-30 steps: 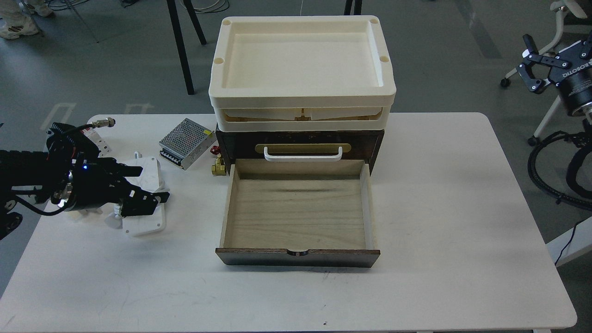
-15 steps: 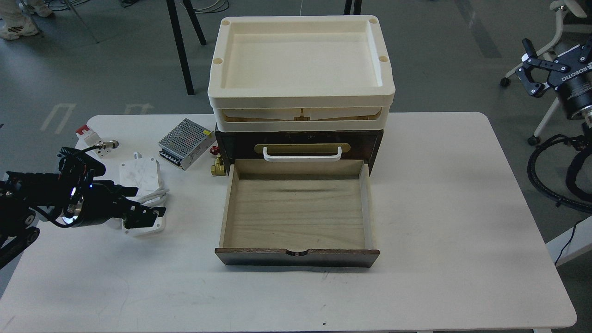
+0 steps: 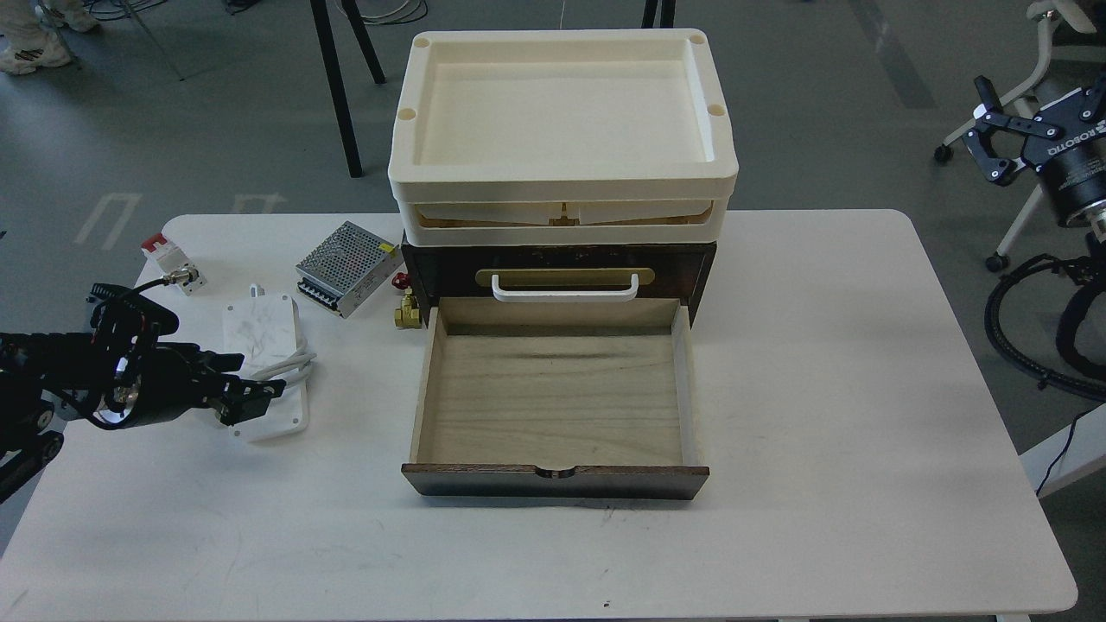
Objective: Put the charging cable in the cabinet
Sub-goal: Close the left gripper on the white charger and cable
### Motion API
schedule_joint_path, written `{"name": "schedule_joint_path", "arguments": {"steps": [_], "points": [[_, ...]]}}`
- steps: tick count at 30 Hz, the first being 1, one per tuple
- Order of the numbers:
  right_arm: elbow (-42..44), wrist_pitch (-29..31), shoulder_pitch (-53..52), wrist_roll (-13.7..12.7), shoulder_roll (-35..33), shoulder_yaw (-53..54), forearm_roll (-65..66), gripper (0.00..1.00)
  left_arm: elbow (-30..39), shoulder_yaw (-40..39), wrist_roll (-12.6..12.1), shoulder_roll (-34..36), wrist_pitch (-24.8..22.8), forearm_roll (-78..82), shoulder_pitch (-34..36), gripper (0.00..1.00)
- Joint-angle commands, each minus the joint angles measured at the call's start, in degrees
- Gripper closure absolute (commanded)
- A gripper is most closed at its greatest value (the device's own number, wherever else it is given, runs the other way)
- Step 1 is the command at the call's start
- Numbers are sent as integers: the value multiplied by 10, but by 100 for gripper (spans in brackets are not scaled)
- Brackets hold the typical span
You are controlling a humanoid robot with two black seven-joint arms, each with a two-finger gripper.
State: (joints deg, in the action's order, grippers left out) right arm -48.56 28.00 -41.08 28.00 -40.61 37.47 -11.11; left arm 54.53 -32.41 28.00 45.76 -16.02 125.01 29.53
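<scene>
Since the earlier frame my left gripper (image 3: 251, 399) has pulled back and dropped lower. Its jaws sit at the near left edge of the cable (image 3: 263, 363); I cannot tell whether they grip it. Beyond them the cable lies flat on the bench (image 3: 864, 389). Well to their right the cabinet (image 3: 557, 268) drawer stands open and empty, so grasp and transfer remain. My right gripper (image 3: 994, 130) hangs open, off the bench.
</scene>
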Motion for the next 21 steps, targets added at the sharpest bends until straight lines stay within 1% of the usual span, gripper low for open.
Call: {"name": "schedule_joint_path", "arguments": {"steps": [1, 7, 11, 13, 17, 19, 21], "points": [[0, 0, 6, 0, 0, 6, 0, 0, 0, 4, 0, 0, 14, 0, -2, 37], [0, 0, 14, 0, -1, 8, 0, 0, 0, 12, 0, -1, 16, 0, -1, 46], [0, 0, 16, 0, -4, 8, -1, 0, -8, 12, 0, -8, 19, 0, -1, 47], [0, 0, 17, 0, -4, 11, 0, 0, -21, 13, 0, -15, 20, 0, -1, 44], [0, 0, 17, 0, -4, 11, 0, 0, -38, 13, 0, -25, 45, 0, -1, 43], [-1, 0, 18, 0, -4, 11, 0, 0, -43, 15, 0, -26, 47, 0, 0, 44], [-1, 0, 18, 0, -4, 11, -1, 0, -43, 14, 0, -26, 49, 0, 1, 48]]}}
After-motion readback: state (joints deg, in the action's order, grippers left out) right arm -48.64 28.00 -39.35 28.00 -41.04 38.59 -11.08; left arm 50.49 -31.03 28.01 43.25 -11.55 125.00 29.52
